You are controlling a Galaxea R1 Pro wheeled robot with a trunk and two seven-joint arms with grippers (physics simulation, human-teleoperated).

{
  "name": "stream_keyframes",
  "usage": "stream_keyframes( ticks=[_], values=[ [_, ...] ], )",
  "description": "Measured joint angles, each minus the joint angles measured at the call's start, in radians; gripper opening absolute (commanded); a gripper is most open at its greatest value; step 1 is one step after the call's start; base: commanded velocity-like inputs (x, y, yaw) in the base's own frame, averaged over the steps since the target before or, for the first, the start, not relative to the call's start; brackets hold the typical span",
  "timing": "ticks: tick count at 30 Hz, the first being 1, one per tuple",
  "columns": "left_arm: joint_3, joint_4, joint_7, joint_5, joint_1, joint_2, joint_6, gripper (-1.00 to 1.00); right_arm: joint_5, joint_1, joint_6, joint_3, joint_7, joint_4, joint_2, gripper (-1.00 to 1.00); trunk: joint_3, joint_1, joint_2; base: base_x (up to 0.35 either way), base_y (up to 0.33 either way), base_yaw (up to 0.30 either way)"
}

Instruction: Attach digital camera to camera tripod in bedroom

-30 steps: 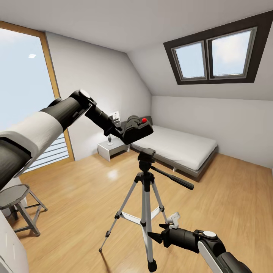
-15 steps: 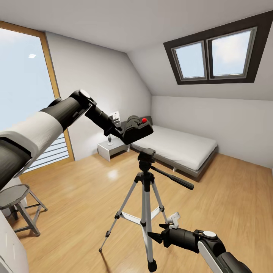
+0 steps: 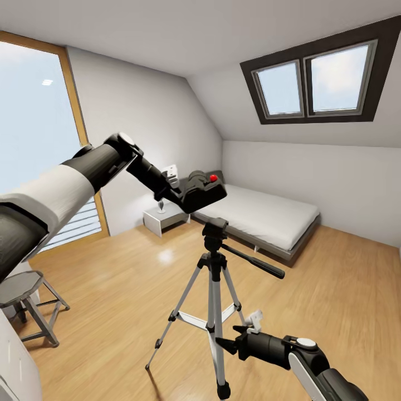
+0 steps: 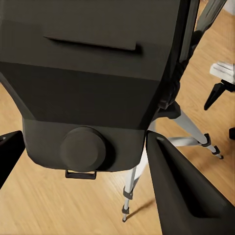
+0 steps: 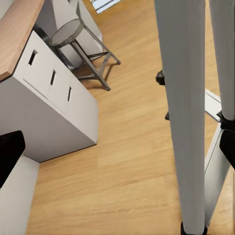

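Observation:
My left gripper [image 3: 192, 196] is shut on the digital camera [image 3: 205, 191], a black box with a red button on top. It holds the camera in the air just above the black pan head [image 3: 215, 228] of the camera tripod [image 3: 213, 289], slightly to its left and apart from it. In the left wrist view the camera [image 4: 93, 83] sits between the two fingers [image 4: 181, 191], with a silver tripod leg [image 4: 193, 128] below. My right gripper [image 3: 227, 345] is open, low beside the tripod's front leg. That leg [image 5: 183, 98] stands between its fingertips [image 5: 10, 152].
A low grey bed [image 3: 267, 217] and a white nightstand [image 3: 161, 218] stand behind the tripod. A grey stool [image 3: 22, 292] and white cabinet [image 5: 54, 103] are at the left. The tripod's long handle [image 3: 253, 263] points right. Open wood floor [image 3: 334, 289] surrounds the tripod.
The left arm has nudged the camera a few pixels to the right. The right gripper has edged slightly up by the tripod leg.

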Motion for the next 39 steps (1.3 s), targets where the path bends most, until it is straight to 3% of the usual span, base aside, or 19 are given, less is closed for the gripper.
stream_keyframes(
  ticks=[13,23,34,39],
  values=[
    [0.000,-0.001,-0.002,0.000,0.003,-0.006,0.001,-1.00,0.001,-0.005,-0.033,0.001,-0.028,0.001,0.009,1.00,0.000,0.000,0.000,0.000,0.000,0.000],
    [-0.001,-0.002,-0.002,0.000,0.002,-0.006,0.001,-1.00,0.002,-0.006,-0.037,0.001,-0.037,-0.004,0.034,1.00,0.000,0.000,0.000,0.000,0.000,0.000],
    [0.000,-0.002,-0.002,0.000,0.002,-0.006,0.001,-1.00,0.002,-0.006,-0.069,0.004,-0.177,-0.001,0.043,1.00,0.000,0.000,0.000,0.000,0.000,0.000],
    [0.001,-0.002,-0.002,0.000,0.002,-0.006,0.001,-1.00,0.003,-0.006,-0.095,0.006,-0.211,0.002,0.045,1.00,0.000,0.000,0.000,0.000,0.000,0.000]
  ],
)
